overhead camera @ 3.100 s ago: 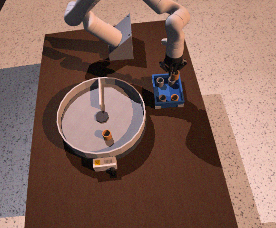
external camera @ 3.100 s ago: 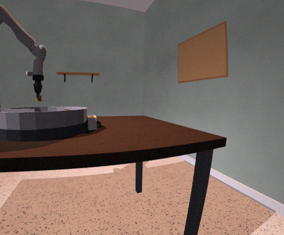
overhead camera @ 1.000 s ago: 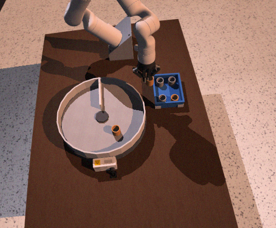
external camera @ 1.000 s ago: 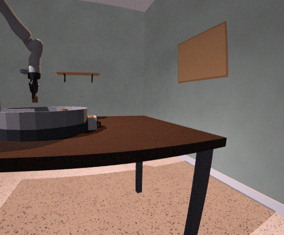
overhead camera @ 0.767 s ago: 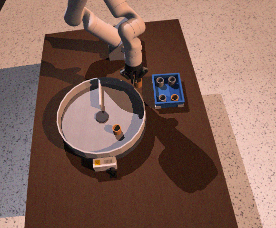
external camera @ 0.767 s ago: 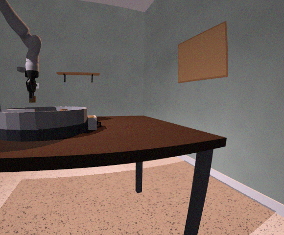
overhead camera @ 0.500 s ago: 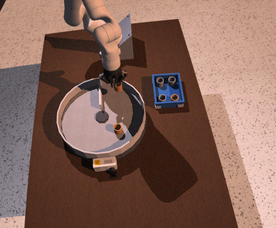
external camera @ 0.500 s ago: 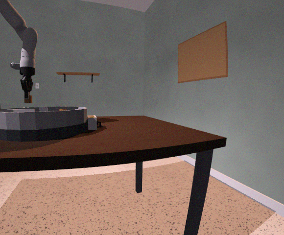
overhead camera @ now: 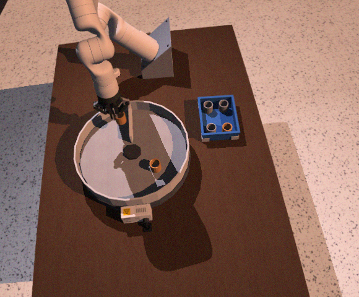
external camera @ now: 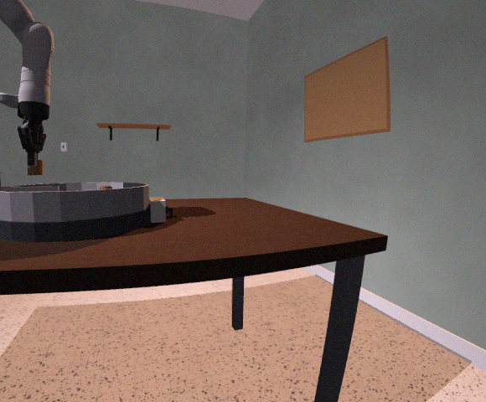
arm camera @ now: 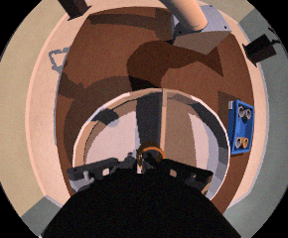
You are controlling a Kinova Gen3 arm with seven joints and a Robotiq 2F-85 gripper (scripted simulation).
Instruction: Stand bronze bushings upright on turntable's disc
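My gripper [overhead camera: 117, 116] [external camera: 32, 162] is shut on the wall of a bronze bushing [overhead camera: 121, 119] [external camera: 38, 167] [arm camera: 155, 148]. It holds the bushing roughly upright above the back part of the turntable, left of the divider. Another bronze bushing [overhead camera: 155, 167] stands upright on the disc [overhead camera: 103, 159], right of the dark hub [overhead camera: 131, 151]. In the blue crate [overhead camera: 220, 137] [arm camera: 240, 130], a bronze bushing [overhead camera: 227, 127] [arm camera: 244, 143] stands in the front right corner. Steel bushings [overhead camera: 208, 107] [overhead camera: 223, 106] [overhead camera: 211, 127] stand in the other three corners.
A raised wall [overhead camera: 138, 202] [external camera: 74, 205] rings the disc. An upright divider [overhead camera: 130, 124] runs from the hub to the back of the wall. A white box [overhead camera: 136, 214] with a yellow label sits at the turntable's front. The arm's grey wedge mount [overhead camera: 158, 65] stands behind.
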